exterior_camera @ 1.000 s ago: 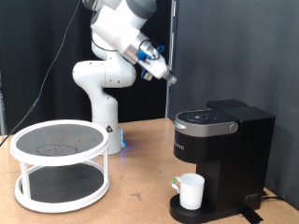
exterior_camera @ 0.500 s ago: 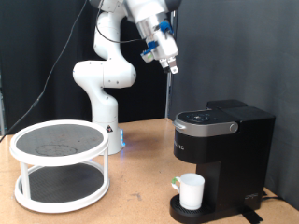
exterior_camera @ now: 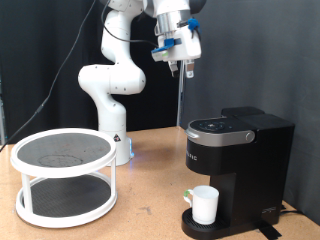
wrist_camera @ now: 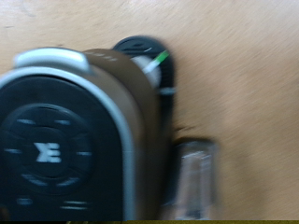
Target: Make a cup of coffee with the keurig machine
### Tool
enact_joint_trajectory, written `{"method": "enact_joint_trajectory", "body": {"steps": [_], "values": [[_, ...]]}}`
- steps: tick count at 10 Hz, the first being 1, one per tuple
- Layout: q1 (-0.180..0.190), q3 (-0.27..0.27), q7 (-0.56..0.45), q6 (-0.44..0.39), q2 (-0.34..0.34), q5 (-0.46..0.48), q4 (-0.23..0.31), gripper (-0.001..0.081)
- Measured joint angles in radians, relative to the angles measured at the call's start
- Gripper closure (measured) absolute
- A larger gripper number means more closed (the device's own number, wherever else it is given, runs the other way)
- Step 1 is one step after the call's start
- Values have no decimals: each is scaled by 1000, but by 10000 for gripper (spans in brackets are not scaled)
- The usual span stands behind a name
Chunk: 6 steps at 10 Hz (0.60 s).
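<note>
The black keurig machine (exterior_camera: 240, 160) stands on the wooden table at the exterior view's right, with its lid down. The white cup (exterior_camera: 205, 204) sits on the round drip tray under its spout. My gripper (exterior_camera: 188, 70) hangs high above the machine's front and points down, well clear of the lid. Its fingers are wide open and hold nothing. The blurred wrist view shows the machine's silver-rimmed top panel (wrist_camera: 56, 140), the drip tray (wrist_camera: 140, 47) past it, and the clear water tank at the machine's side.
A white two-tier round rack (exterior_camera: 65, 175) stands on the table at the exterior view's left. The arm's white base (exterior_camera: 110, 100) rises behind it. A black curtain hangs behind the machine.
The gripper has risen and turned from slanting to pointing straight down above the machine. Cup and machine have not moved.
</note>
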Motion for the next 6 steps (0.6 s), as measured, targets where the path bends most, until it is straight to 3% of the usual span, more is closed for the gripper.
{"method": "enact_joint_trajectory", "body": {"steps": [2, 6], "values": [[-3, 41, -2, -101, 93, -84, 117, 72], [-4, 103, -9, -75, 259, -151, 258, 72]]}}
